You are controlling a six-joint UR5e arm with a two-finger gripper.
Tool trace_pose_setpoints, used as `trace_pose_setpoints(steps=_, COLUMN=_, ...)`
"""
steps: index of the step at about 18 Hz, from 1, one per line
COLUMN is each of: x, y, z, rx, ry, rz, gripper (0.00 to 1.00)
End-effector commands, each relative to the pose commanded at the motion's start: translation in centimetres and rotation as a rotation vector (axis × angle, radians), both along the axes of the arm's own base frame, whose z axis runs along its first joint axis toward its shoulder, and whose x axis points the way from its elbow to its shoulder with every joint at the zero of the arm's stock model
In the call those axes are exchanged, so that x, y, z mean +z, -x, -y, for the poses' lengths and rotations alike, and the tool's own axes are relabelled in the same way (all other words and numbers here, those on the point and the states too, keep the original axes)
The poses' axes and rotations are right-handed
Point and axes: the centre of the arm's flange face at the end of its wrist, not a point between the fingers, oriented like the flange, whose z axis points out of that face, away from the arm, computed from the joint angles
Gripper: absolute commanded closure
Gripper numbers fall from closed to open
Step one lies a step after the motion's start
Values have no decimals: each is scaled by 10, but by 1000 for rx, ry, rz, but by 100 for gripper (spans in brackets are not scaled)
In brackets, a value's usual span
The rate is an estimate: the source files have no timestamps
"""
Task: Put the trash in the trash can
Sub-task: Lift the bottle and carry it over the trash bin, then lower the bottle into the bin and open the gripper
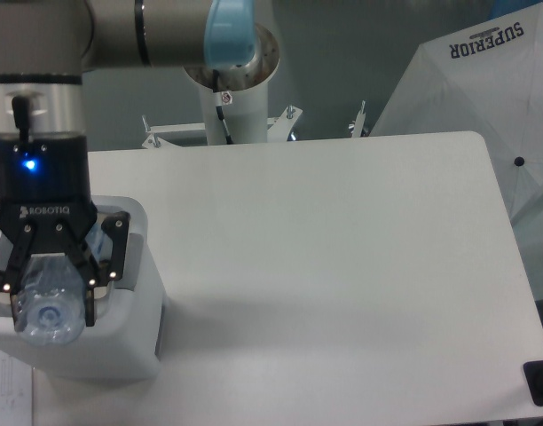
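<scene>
Bottle (pixel 48 302): clear, bluish, held in the gripper (pixel 50 288) with its base end turned toward the camera. It is seen directly over the open top of the bin (pixel 134 328); how high it is above the rim, or whether it touches the rim, cannot be told. The black fingers (pixel 87 288) are closed against the bottle's sides, one on each flank, so the jaws are clamped on the bottle.

Bin: white, boxy, rounded corners, thick rim, stood at the table's left front corner. Its opening is mostly hidden behind the gripper and bottle; the contents cannot be made out. A grey tab (pixel 128 253) is seen on the right side of the rim, just beside the right finger linkage.

Gripper body: black, a blue light lit on it, lettering below the light. The arm (pixel 121 31) is stretched across the top of the view from the white base post (pixel 232 98) at the table's far edge.

Table (pixel 342 266): white, its surface to the right of the bin is shadowed faintly near the bin's foot. A white umbrella (pixel 484 106) with "SUPERIOR" printed on it is seen beyond the right far corner. A dark object (pixel 542 382) is cut off at the lower right edge. A sheet of paper (pixel 7 390) is glimpsed at the lower left, below the bin.
</scene>
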Motion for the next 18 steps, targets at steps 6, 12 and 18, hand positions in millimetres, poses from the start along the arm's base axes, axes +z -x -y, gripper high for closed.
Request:
trace_pose_setpoints(steps=6, x=-16, y=-5, z=-10, rx=-11, ry=20, rz=11, gripper=32)
trace_pose_setpoints(steps=12, x=-23, y=-27, z=-18, rx=-43, ry=32, rz=14, gripper=31)
trace_pose_setpoints(steps=18, x=-30, y=-32, z=-10, rx=-50, ry=52, rz=18, gripper=29)
